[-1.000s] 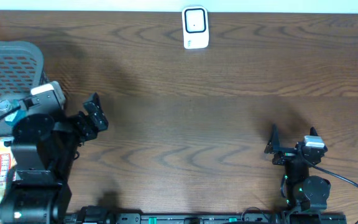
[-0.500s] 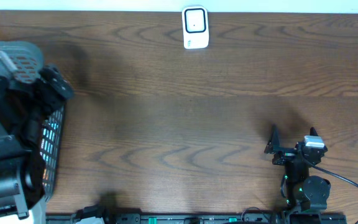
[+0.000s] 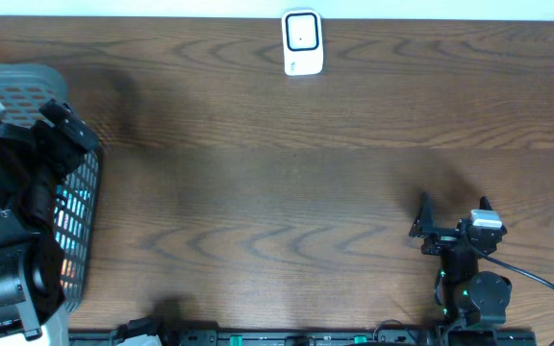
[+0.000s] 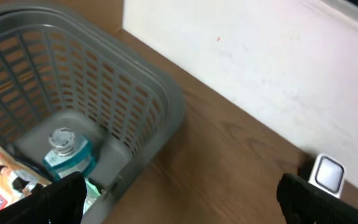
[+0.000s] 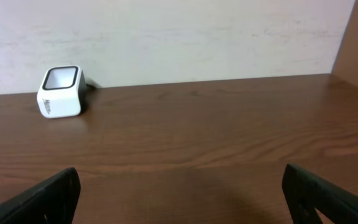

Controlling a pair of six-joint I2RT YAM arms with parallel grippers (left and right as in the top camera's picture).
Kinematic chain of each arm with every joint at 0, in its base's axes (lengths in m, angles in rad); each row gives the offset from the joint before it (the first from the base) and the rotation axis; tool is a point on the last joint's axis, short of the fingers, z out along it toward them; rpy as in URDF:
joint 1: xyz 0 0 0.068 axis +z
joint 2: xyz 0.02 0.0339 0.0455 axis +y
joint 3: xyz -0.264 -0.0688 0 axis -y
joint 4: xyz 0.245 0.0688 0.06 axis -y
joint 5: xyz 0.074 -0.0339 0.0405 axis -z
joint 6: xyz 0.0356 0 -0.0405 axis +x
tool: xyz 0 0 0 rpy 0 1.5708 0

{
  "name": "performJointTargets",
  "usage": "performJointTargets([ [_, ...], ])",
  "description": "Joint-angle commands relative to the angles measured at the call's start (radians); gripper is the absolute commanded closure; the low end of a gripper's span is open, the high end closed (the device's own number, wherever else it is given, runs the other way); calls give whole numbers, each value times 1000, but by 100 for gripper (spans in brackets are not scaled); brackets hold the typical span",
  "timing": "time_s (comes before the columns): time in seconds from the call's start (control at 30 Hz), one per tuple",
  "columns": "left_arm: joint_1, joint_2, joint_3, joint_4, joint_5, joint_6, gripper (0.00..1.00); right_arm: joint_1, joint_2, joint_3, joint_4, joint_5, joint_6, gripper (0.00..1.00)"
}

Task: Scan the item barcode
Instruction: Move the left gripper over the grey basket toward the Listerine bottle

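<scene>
Change noted: against the overhead view a second earlier, the left arm had swung away from the open surface and stood over the basket (image 3: pixel 37 79) at the left edge; half a second earlier it was already nearly there
Left gripper (image 4: pixel 179 190): jaws spread wide, nothing between them, poised above the far right part of the basket and not yet down among its contents
Right gripper (image 5: pixel 180 177): jaws wide and empty, parked low over the surface on the right, unmoved across all three overhead views
Items: a bottle (image 4: pixel 67 152) of teal liquid with a clear cap, upright in the basket, and a printed packet (image 4: pixel 5 183) just beside it at the frame's lower left; no barcode visible on either
Which item is meant: could not tell from these views
Scanner (image 3: pixel 303 43): white unit at the far edge of the surface against the wall, well apart from both arms, window facing the arms
Meaning for task: judged as the reach before the first pick; nothing grasped, nothing presented to the scanner
Next move calls for: descent inside the basket wall, jaws closing on one item only
Risk: bottle and packet lie close together, so the jaws may catch both or the wall
</scene>
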Motion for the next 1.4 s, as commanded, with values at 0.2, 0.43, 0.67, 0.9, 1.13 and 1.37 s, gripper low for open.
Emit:
performJointTargets([
  [0.2,83,83,150,-19,-68,-53,2,6,-5,-2,-4,2,-8,1],
  [0.43,165,163,321,-90,-68,-114,2,6,-5,-2,-4,2,-8,1],
  [0.67,255,182,397,-98,-77,-188,2,6,-5,-2,-4,2,-8,1],
  [0.9,401,212,397,-140,-87,-313,2,6,-5,-2,-4,2,-8,1],
  [1.13,473,228,397,-149,-87,-408,2,6,-5,-2,-4,2,-8,1],
  [1.37,525,276,397,-203,-96,-447,2,6,-5,-2,-4,2,-8,1],
])
